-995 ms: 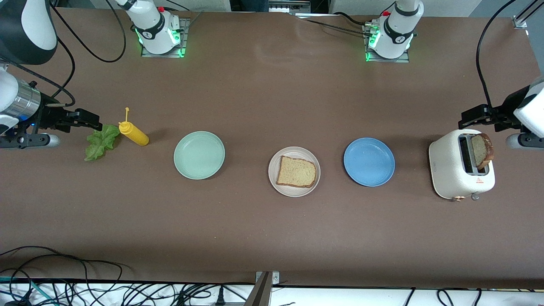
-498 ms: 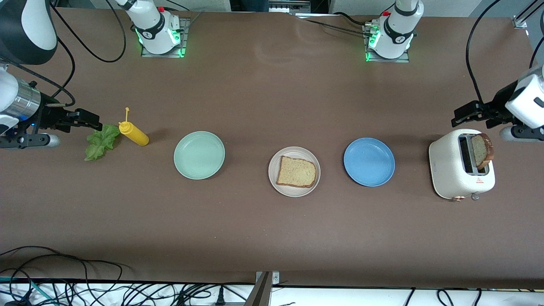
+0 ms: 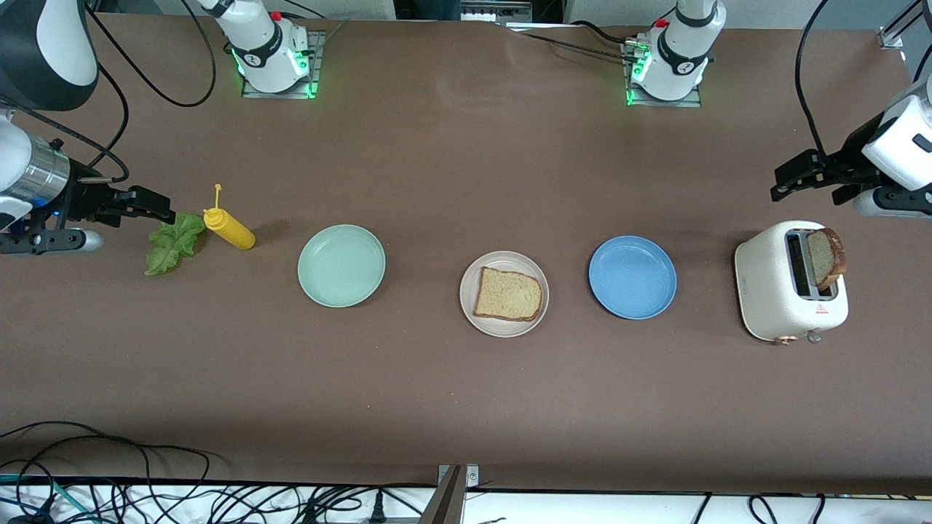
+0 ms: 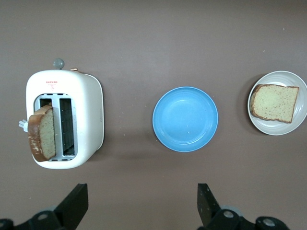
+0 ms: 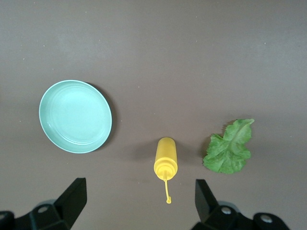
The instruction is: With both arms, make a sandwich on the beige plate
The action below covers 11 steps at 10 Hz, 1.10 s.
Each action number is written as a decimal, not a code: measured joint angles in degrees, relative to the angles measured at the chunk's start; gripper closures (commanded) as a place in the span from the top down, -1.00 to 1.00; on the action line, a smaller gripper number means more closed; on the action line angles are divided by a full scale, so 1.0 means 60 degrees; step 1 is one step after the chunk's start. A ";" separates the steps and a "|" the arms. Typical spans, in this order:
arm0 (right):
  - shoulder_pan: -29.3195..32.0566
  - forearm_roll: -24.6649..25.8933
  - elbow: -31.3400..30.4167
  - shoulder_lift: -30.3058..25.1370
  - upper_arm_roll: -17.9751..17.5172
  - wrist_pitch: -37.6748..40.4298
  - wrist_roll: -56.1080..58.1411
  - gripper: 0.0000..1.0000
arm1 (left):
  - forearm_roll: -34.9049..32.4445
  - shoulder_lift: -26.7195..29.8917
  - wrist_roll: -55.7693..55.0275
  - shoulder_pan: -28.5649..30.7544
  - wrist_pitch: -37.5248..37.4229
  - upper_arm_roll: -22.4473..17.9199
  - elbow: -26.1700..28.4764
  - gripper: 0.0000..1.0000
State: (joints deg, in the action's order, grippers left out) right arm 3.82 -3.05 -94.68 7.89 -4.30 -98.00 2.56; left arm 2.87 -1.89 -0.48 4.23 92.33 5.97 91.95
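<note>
The beige plate sits mid-table, with one bread slice lying flat on it. A second bread slice stands in a slot of the white toaster at the left arm's end. A green lettuce leaf lies on the table at the right arm's end. My left gripper hangs open and empty over bare table beside the toaster. My right gripper hovers open and empty by the lettuce.
A yellow mustard bottle lies beside the lettuce. A mint green plate and a blue plate flank the beige plate. Cables run along the table's front edge.
My left gripper has drawn away from the toaster's top toward the robots' bases. The right arm, bread, lettuce and plates have not moved.
</note>
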 measured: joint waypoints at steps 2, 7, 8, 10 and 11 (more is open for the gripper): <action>0.0000 0.0000 0.0000 0.0000 0.0000 0.0000 0.0000 1.00 | 0.0000 -0.0001 -0.0001 -0.0131 -0.0017 -0.0035 0.0005 1.00; 0.0000 -0.0005 0.0000 0.0000 -0.0007 0.0000 -0.0001 1.00 | 0.0000 -0.0013 -0.0001 -0.0151 -0.0031 -0.0085 0.0004 1.00; 0.0000 -0.0006 0.0000 0.0000 -0.0013 -0.0001 -0.0001 1.00 | 0.0000 -0.0019 -0.0001 -0.0152 -0.0033 -0.0085 0.0004 1.00; 0.0000 -0.0007 0.0000 0.0000 -0.0015 -0.0021 -0.0002 1.00 | 0.0000 -0.0031 -0.0001 -0.0155 -0.0035 -0.0085 0.0004 1.00; 0.0000 -0.0007 0.0000 0.0001 -0.0015 -0.0022 -0.0003 1.00 | 0.0000 -0.0034 -0.0001 -0.0165 -0.0035 -0.0085 0.0004 1.00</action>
State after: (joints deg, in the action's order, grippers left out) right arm 3.82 -3.09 -94.68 7.90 -4.38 -98.13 2.54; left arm 2.87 -2.10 -0.48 3.24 92.12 5.46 91.98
